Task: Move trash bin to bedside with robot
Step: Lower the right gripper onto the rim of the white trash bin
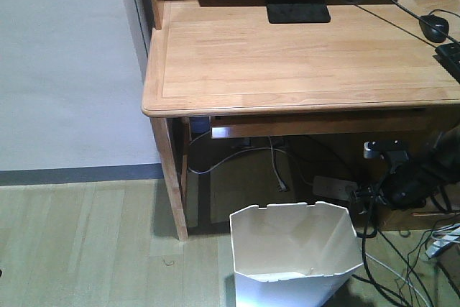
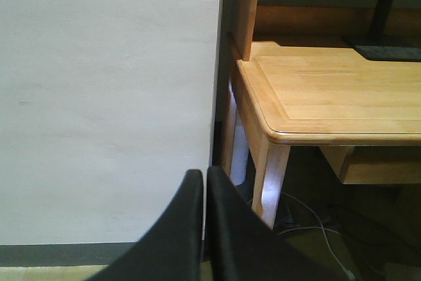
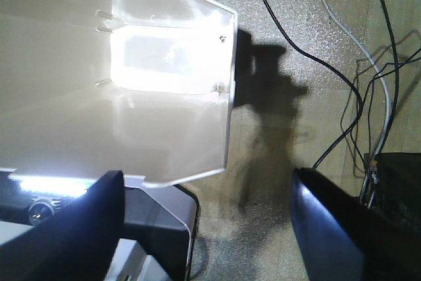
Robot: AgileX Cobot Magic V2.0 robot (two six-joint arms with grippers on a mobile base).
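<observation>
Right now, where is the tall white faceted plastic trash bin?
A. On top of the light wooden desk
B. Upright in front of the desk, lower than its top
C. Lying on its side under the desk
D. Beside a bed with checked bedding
B. The front view shows the tall white faceted plastic trash bin upright with its open rim up, down in front of the light wooden desk; no bed is in view.
</observation>
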